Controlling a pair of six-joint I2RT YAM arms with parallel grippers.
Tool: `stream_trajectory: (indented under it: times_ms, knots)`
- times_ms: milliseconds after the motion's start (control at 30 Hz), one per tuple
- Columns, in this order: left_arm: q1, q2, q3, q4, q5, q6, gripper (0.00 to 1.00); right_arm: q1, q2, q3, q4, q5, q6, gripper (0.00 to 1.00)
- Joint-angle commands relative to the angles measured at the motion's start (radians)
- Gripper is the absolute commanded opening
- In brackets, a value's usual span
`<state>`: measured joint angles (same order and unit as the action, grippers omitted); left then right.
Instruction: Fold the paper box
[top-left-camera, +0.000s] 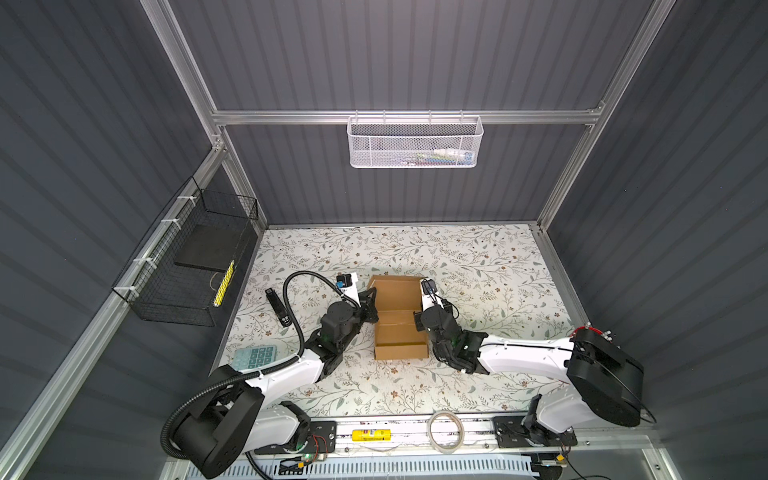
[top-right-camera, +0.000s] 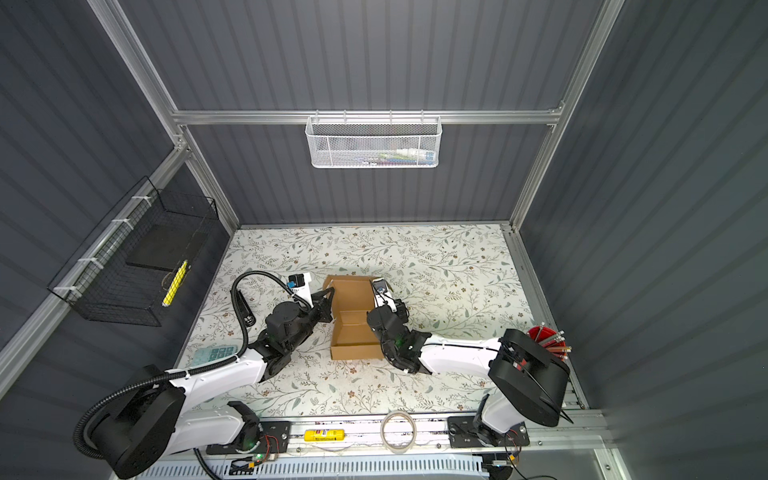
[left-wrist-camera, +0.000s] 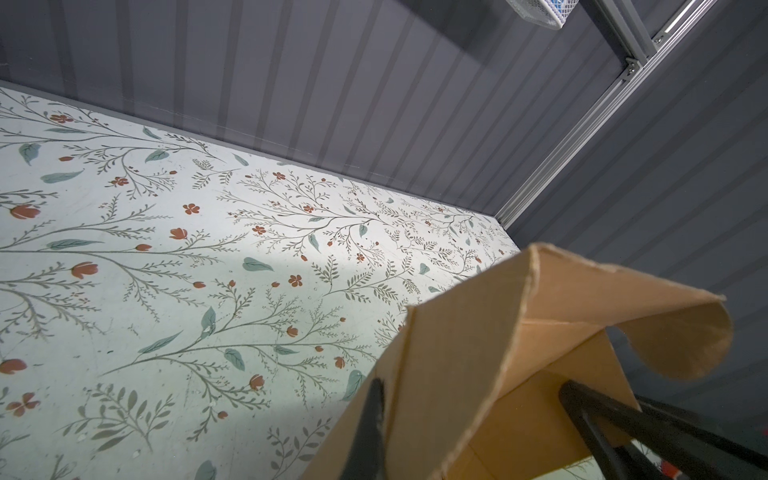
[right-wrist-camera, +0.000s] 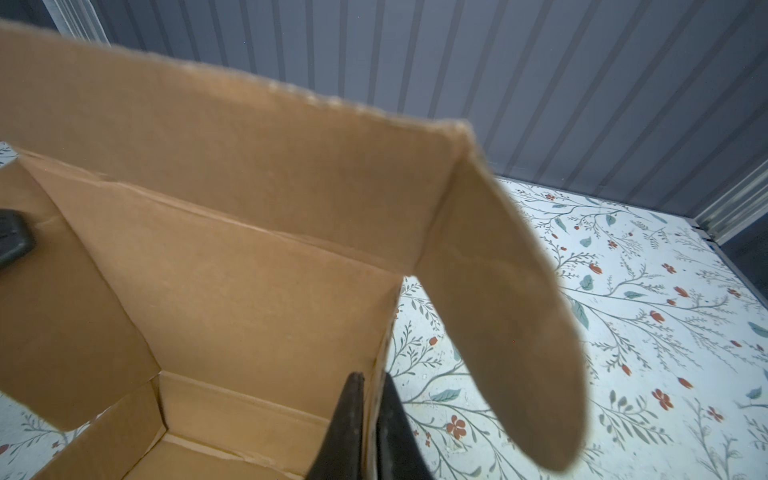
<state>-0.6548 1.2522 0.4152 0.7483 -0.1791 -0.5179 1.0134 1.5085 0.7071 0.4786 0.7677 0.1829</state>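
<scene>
Two black fingers (right-wrist-camera: 349, 419) fill the foreground of the right wrist view, pressed close on either face of a cardboard flap. The right tool (right-wrist-camera: 371, 380) is nipped narrow onto the right side flap of the paper box's raised lid. Across the open tray the left tool (left-wrist-camera: 471, 388) grips the lid's left side flap. Its wrist view shows one finger beside the cardboard and the other hidden from sight, and it too is shut narrow.

In both top views the paper box (top-left-camera: 400, 322) (top-right-camera: 353, 322) sits on the floral bench (top-left-camera: 478, 257) directly between the two tools. Its long axis runs straight away from the arm bases, and each tool holds a side of the raised lid. Behind the tools, toward the bases, the tray is already formed, with a low front wall standing. Between the two tools the lid panel (right-wrist-camera: 232, 137) rears up and leans back. A rounded ear flap (right-wrist-camera: 498, 311) hangs outward just beyond the right tool, and its twin curls beyond the left one.

By my reading, the walls are set and closing the lid is what remains. That move turns on the lid held between both tools, hinged across the box's width. It must swing back over the tray toward the bases, with each ear tucked inside the tray wall on its own side. Neither arm is clearly nearer, since each has its own ear close by. Letting go of a side flap may let that flap spring outward.
</scene>
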Motion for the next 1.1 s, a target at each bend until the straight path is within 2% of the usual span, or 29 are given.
stream_trajectory:
  times_ms: [0,367,800,1067]
  knots:
    - [-0.048,0.0,-0.027,-0.02,0.078,-0.034,0.0,0.039,0.035,-0.006,-0.031,-0.091,0.003,0.11]
    - [-0.087,0.031,-0.029,0.007,0.048,-0.074,0.01,0.06,0.058,0.009,-0.023,-0.06,-0.004,0.11]
    - [-0.099,0.039,-0.027,0.019,0.049,-0.086,0.18,0.062,0.058,0.008,-0.018,-0.051,-0.011,0.11]
    - [-0.103,0.032,-0.052,0.017,0.028,-0.087,0.13,0.063,0.052,0.003,-0.017,-0.048,-0.01,0.11]
